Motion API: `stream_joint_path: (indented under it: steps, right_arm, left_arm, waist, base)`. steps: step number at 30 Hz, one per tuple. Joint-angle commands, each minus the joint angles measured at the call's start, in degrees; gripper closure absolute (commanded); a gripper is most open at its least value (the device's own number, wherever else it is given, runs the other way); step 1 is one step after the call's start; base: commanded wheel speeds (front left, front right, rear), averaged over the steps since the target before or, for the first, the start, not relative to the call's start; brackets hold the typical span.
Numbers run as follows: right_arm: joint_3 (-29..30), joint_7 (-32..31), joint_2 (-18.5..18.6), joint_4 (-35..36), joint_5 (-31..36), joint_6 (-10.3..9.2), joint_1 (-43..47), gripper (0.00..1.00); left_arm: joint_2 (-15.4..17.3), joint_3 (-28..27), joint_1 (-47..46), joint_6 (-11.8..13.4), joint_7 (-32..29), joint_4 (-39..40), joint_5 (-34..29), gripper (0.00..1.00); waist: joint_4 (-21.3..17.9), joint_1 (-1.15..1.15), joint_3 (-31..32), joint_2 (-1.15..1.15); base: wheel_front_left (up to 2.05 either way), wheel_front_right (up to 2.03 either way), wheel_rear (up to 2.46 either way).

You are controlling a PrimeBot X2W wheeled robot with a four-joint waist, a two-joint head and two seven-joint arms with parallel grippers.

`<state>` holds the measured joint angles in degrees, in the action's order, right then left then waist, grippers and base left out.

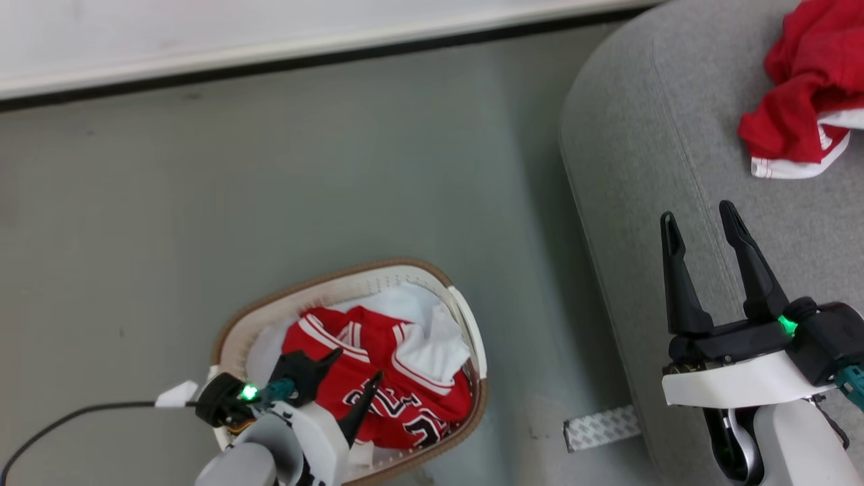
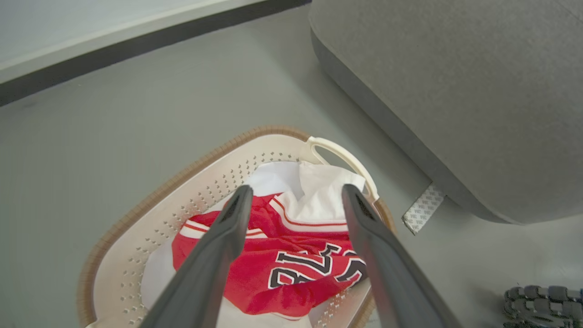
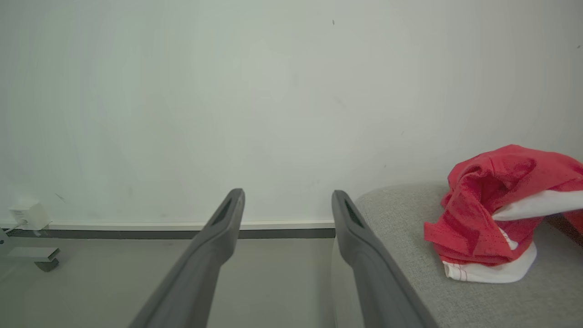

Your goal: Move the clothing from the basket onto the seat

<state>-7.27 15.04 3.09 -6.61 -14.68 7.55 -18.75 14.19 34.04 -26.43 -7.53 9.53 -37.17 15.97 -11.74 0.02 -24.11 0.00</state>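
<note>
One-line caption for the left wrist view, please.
Left gripper, jaws open, hovers over the numbered red jersey and white cloth in the basket, grey seat beside it.

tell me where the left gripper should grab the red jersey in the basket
Probably the bunched red fold by the white stripe trim at the middle of the jersey, from above with the open left gripper. It lies crumpled atop the pile, and the basket walls block side approaches.

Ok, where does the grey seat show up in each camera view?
Head view: seat down the right side, red garment on it.
Left wrist view: seat upper right, beyond the basket.
Right wrist view: seat lower right, under the red garment.
Shared landmark: dark baseboard along the wall.
</note>
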Motion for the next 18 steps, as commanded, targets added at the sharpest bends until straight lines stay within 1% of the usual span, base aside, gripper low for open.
stream_joint_path:
  steps: [1,8,14,16,18]
  right_arm:
    - [0.0,0.2,-0.2,0.3,-0.4,-0.13,-0.8,0.00]
    - [-0.6,0.2,-0.2,1.9,-3.0,-0.13,-2.8,0.00]
    - [-1.0,0.2,-0.3,2.7,-4.9,-0.13,-4.2,0.00]
    - [-1.0,0.2,-0.3,3.2,-5.7,-0.13,-4.6,0.00]
    - [-1.0,0.2,-0.3,3.6,-6.3,-0.13,-4.8,0.00]
  left_arm:
    - [0.7,0.7,-1.1,0.1,-0.2,-0.5,0.7,0.00]
    - [4.8,15.7,-9.3,0.1,-2.4,-8.0,5.1,0.00]
    - [7.3,27.6,-15.5,0.1,-5.2,-12.5,6.8,0.00]
    - [8.3,31.0,-17.8,0.1,-5.7,-13.8,6.9,0.00]
    - [8.9,33.2,-20.2,0.1,-5.9,-15.3,7.4,0.00]
  waist:
    - [-2.3,-0.02,-3.7,0.00]
    - [-4.8,-0.02,-9.7,0.00]
    - [-7.3,-0.02,-14.5,0.00]
    - [-7.9,-0.02,-16.2,0.00]
    - [-8.4,-0.02,-17.8,0.00]
  base:
    - [0.00,0.00,0.00]
    - [0.00,0.00,0.00]
    - [0.00,0.00,0.00]
    - [0.00,0.00,0.00]
    - [0.00,0.00,0.00]
